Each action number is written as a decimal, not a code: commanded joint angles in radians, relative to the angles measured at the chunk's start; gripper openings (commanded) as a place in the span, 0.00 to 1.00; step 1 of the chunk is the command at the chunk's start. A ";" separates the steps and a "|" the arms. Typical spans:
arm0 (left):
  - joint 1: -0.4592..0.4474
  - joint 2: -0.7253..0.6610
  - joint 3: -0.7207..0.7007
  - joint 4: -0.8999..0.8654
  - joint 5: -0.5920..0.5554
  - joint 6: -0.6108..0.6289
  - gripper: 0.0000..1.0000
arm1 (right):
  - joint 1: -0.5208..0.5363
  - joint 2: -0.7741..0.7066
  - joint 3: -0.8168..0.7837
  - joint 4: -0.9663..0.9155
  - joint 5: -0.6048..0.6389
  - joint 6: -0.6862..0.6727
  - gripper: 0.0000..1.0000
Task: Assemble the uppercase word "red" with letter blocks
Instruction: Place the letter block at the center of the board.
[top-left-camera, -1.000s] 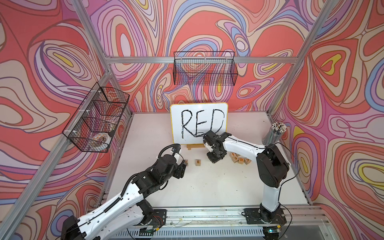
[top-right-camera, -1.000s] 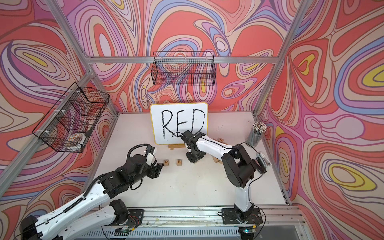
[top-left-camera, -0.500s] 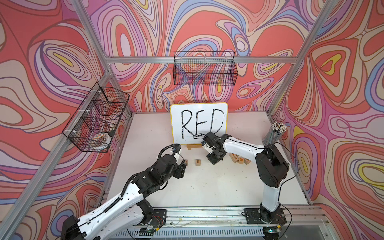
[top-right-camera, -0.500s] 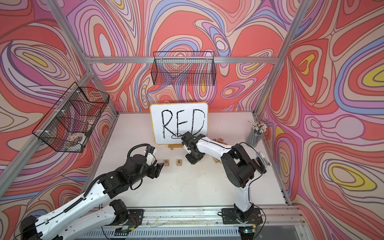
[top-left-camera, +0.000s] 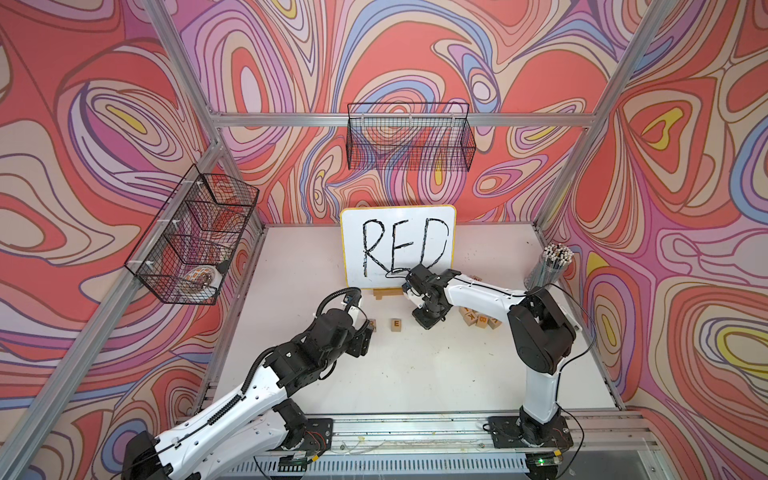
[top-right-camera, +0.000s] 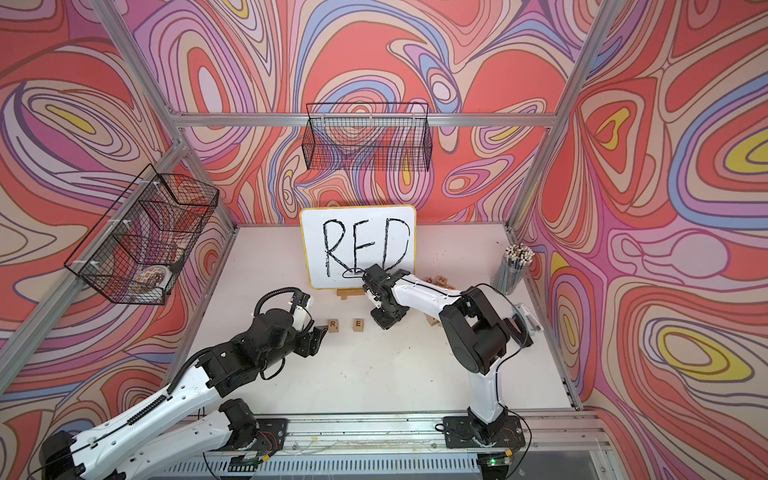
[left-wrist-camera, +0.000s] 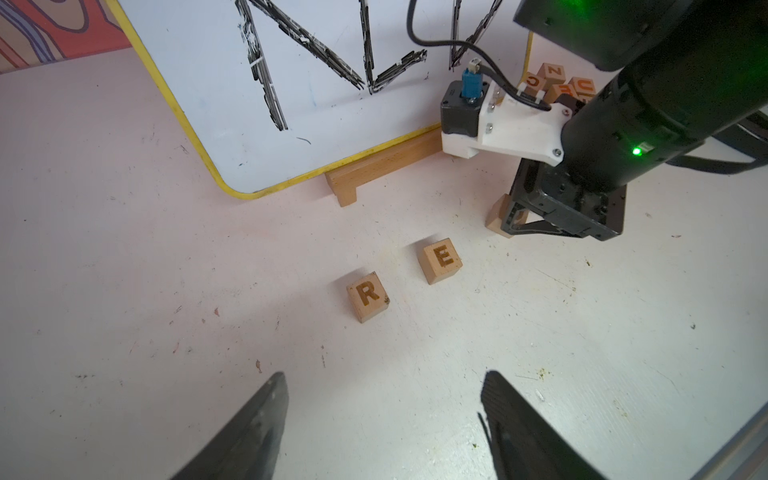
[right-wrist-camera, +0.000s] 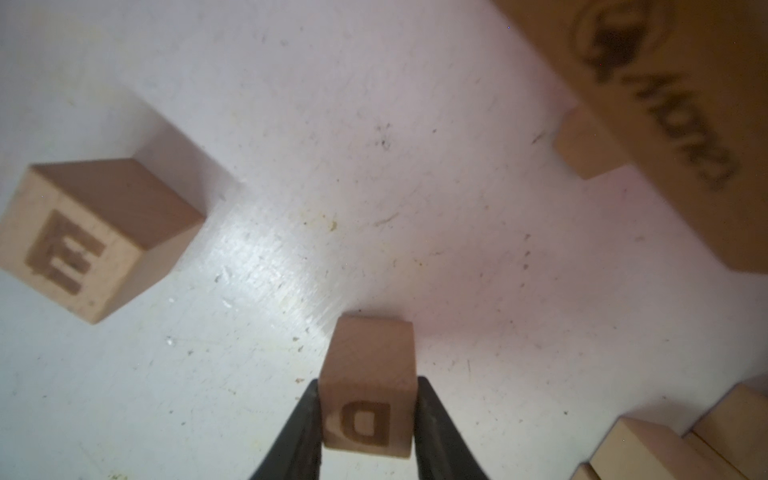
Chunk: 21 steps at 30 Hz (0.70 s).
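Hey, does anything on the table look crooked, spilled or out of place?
Nothing spilled or broken. The R block and E block sit letter-up in a row, and the right gripper holds the D block just beyond the E. Only the spare blocks, a jumbled heap beside the right arm, look untidy.

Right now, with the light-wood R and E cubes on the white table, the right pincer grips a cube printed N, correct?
Not N: the right pincer grips the light-wood cube printed D, as the right wrist view shows. The light-wood R cube and E cube sit on the white table.
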 joint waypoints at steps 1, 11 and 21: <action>0.004 -0.004 0.006 -0.016 -0.013 0.003 0.76 | 0.006 0.001 -0.006 0.016 0.016 -0.001 0.39; 0.004 -0.010 0.007 -0.014 -0.011 0.003 0.76 | 0.006 -0.069 -0.003 0.016 0.051 0.046 0.43; 0.004 -0.007 0.001 0.004 -0.002 0.005 0.76 | 0.007 -0.351 -0.182 0.134 -0.061 0.363 0.41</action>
